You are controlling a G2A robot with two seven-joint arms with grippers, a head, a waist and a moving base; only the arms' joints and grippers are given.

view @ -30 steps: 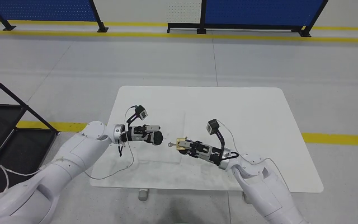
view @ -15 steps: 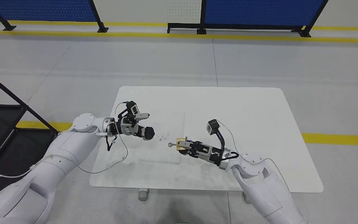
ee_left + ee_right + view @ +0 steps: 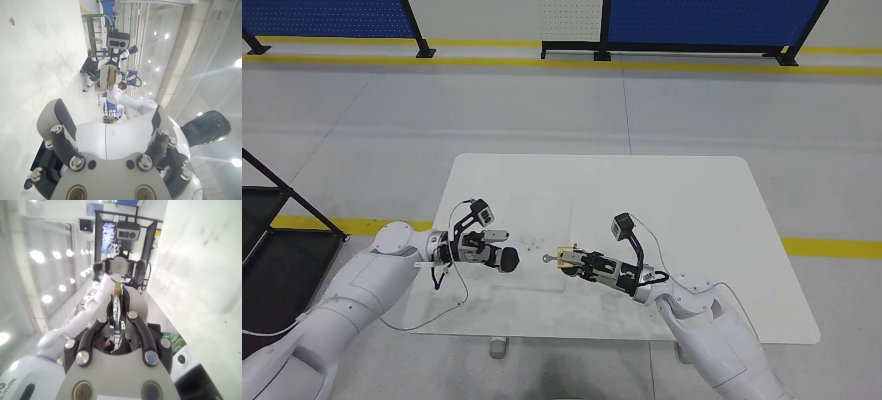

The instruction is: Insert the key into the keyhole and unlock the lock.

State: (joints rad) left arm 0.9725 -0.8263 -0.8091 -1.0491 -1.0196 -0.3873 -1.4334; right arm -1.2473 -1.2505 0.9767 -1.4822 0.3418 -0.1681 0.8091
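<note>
A brass padlock hangs a little above the white table, with my right gripper shut on it. A small silver key sticks out of the lock's end, pointing at my left gripper. A short gap separates that gripper from the key. In the left wrist view my left gripper is open with nothing between its fingers, and the padlock shows farther off, edge-on. In the right wrist view my right gripper clamps the padlock between its pads.
Both grippers hover over the table's near left part. A black rack stands on the floor to the left of the table. Blue partition panels line the far side of the room.
My left gripper has drawn back from the key, first to the left, then toward the table's near edge, with its wrist turned. The right gripper and padlock have stayed put.
</note>
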